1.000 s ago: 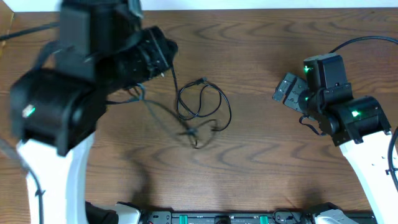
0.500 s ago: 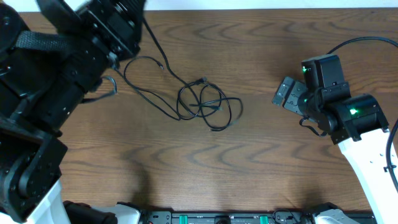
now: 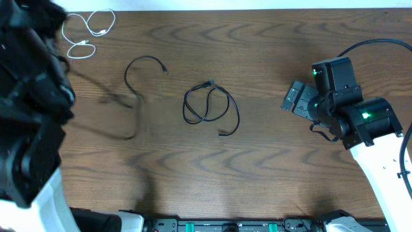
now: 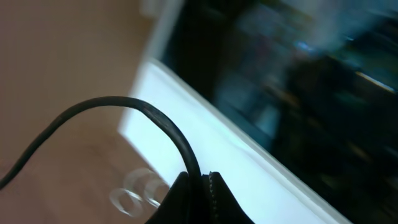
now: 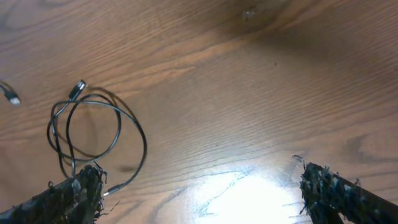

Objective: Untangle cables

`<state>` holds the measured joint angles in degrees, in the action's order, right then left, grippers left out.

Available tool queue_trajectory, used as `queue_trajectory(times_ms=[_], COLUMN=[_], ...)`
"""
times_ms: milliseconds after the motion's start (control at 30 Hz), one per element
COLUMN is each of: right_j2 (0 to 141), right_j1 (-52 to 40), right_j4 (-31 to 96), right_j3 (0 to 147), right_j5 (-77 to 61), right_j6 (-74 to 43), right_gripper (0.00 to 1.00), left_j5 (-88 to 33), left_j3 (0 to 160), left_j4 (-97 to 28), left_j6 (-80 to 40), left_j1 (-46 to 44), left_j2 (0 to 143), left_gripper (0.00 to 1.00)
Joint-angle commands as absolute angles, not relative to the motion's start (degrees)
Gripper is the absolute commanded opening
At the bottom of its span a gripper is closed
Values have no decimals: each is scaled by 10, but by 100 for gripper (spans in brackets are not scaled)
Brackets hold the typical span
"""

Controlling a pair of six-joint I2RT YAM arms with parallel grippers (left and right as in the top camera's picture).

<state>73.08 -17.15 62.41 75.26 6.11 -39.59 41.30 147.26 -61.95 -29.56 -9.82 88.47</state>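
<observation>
My view, non-task stuff: brown wood-grain desk [image 3: 290, 167].
I see a white strip [image 3: 257, 4] along its far edge & a black rail [image 3: 225, 226] w/ green bits at near edge.

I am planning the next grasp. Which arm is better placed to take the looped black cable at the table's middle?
Right: the right pincer is open and empty, facing the looped cable; the left pincer is shut on another black cable.
</observation>
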Motion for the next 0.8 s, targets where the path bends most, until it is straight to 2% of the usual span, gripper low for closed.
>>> queue_trajectory(times_ms=[0,133,233,433,567,633,667,767], right_j2=[733,733,733,740,752,758,762,772], right_j1=[-169,-169,-169,-169,-169,-169,-169,-169], right_j4=[627,626,626,626,626,626,626,626], right_j3=[761,761,761,761,761,761,761,761], right_j5=[53,39,39,39,39,38,38,34], right_j6=[-387,-386,-384,-385,-385,-385,-385,-385], right_gripper=[99,99,99,99,99,99,99,99], left_j5=[476,468,419,171,77,77,77,77], left_j3=[1441,1380,1337,1308,1308,1308,1308,1308], left_j4=[-602,-589,-565,-513,-496,-502,-505,-527], left_j6=[-288,-322,-334,-268,-225,-225,-225,-225], left_j1=[-42,43,104,192,203,202,203,204], left_j2=[904,923,945,1035,1103,1128,1138,1158], left_gripper=[8,8,7,8,11,39,50,68])
